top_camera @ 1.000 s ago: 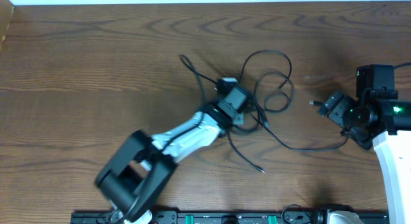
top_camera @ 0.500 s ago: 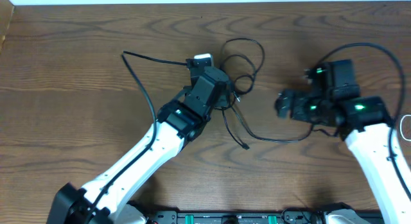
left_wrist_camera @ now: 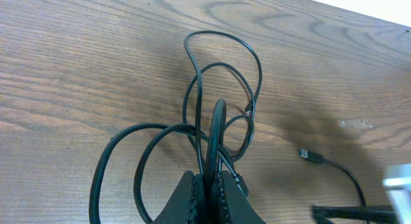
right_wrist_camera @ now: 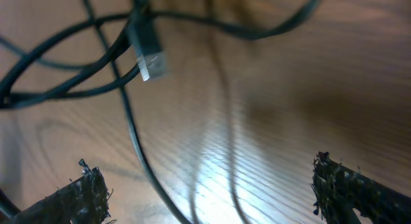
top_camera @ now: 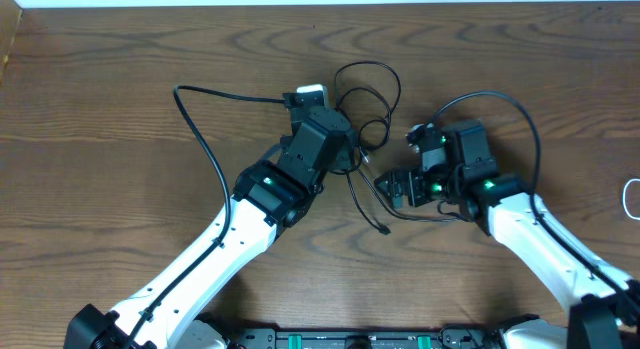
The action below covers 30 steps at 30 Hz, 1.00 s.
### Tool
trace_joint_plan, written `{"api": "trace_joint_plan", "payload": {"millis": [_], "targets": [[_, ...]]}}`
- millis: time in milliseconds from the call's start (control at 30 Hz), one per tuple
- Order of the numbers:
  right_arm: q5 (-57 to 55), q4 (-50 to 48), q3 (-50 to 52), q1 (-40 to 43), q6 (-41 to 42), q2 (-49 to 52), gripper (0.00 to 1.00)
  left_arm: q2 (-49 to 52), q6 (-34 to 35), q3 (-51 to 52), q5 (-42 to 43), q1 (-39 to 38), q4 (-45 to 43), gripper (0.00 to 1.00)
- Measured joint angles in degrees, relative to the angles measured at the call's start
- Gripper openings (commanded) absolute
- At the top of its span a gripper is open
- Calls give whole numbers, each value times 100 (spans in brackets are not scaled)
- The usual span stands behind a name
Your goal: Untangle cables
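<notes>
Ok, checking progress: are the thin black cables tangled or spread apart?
Tangled: thin black cables overlap in crossing loops, pinched by the shut left hand.

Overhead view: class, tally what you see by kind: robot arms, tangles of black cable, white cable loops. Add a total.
Robot arms: 2 (left arm, right arm)
Black cable tangle: 1
White cable loop, cut off at the right edge: 1
Total: 4

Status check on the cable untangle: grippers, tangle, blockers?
Left gripper shut on a black cable. Right gripper open, plug end just ahead. The tangle lies between both arms, not yet separated.
</notes>
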State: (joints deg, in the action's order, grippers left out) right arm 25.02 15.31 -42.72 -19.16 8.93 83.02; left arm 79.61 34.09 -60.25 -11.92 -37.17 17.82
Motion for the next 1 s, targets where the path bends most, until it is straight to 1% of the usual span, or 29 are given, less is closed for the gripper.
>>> {"api": "trace_joint_plan", "payload": {"millis": [133, 167, 200, 233, 300, 333, 367, 400, 533, 633, 700, 800, 900, 1000], "targets": [[258, -396, 57, -297, -157, 374, 99, 0, 11, 0, 9, 0, -2, 8], [299, -494, 57, -380, -179, 470, 95, 0, 22, 0, 22, 0, -2, 8], [350, -579, 57, -479, -203, 575, 86, 0, 24, 0, 48, 0, -2, 8], [369, -686, 70, -551, -199, 623, 70, 0, 26, 0, 72, 0, -2, 8], [361, -957, 83, -699, -238, 695, 48, 0, 42, 0, 133, 0, -2, 8], [323, -1075, 83, -769, -223, 719, 35, 0, 44, 0, 162, 0, -2, 8], [234, -1167, 83, -833, -179, 739, 12, 0, 44, 0, 203, 0, -2, 8], [85, -1233, 83, -920, -122, 754, 1, 0, 44, 0, 271, 0, -2, 8], [-267, -1274, 85, -927, 157, 761, 1, 0, 44, 0, 339, 11, 0, 8], [-376, -901, 83, -831, 273, 745, 1, 0, 44, 0, 348, 120, 61, 8], [-483, -380, 90, -671, 328, 654, 1, 0, 44, 2, 343, 291, 173, 8], [-927, 544, 98, -299, 435, 302, 1, 0, 44, 2, 341, 629, 293, 8], [-1681, 1370, 107, 205, 691, -267, 1, -2, 44, 2, 343, 1021, 374, 8], [-2332, 1838, 107, 796, 879, -833, 1, -72, 44, 2, 337, 1447, 463, 8]]}}
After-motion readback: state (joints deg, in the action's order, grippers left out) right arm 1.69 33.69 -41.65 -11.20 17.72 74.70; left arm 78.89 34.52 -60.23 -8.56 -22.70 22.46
